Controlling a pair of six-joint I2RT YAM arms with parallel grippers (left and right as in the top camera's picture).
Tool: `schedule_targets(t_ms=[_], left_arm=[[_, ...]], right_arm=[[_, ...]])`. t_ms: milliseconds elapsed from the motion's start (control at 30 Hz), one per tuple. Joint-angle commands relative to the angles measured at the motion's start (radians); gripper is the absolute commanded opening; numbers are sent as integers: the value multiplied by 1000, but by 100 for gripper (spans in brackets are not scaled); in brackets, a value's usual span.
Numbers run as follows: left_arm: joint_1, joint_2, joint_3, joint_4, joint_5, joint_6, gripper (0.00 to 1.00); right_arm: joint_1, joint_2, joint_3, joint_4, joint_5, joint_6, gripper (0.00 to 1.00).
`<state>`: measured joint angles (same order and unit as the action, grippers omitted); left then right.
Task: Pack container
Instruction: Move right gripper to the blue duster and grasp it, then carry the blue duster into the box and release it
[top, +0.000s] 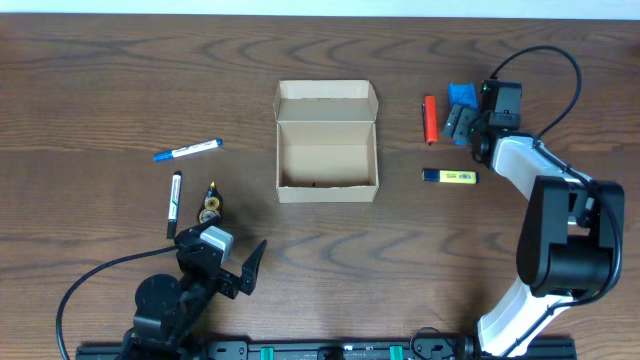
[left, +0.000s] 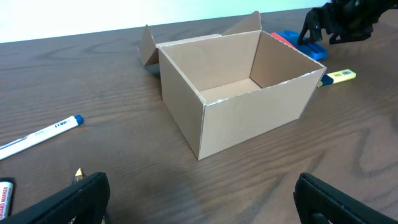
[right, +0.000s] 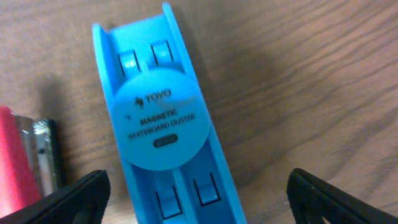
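two arms, both claws released
we log the left gripper (left: 199, 202) raised at the near left, aimed at the container (top: 327, 140), jaws spread, holding nothing. the right gripper (right: 199, 196) reaches far right, tipped down over a blue whiteboard duster (right: 158, 118), jaws wide either side. the container sits mid-table, flap open.

- container (top: 327, 160) — plain tan-brown cardboard
- duster (right: 163, 118) — bright blue, dark lettering
- table (top: 100, 80) — dark brown wood grain
- highlighter (top: 452, 177) — yellow, dark end
- small object (top: 430, 119) — red
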<state>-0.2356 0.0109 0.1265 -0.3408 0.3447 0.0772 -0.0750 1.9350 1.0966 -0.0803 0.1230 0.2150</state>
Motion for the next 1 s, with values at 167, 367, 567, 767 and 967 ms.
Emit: schedule_targets(t_ms=[167,367,567,767,967], left_arm=[[7,-6,-21,-5,11,-10,95],[7,-6,-21,-6,11,-10,95],[7,-6,-21,-5,11,-10,95],[7,-6,-21,-6,11,-10,95],[7,-6,-21,-5,11,-10,95]], right_arm=[[-6,43,4,6,-15,-35,85],[-6,48,4,2,-15,-61,86],[-6,48,4,10,-15,-99,83],[-6,54,4,30,-16,-113,82],[-6,89,4,36,-16,-112,80]])
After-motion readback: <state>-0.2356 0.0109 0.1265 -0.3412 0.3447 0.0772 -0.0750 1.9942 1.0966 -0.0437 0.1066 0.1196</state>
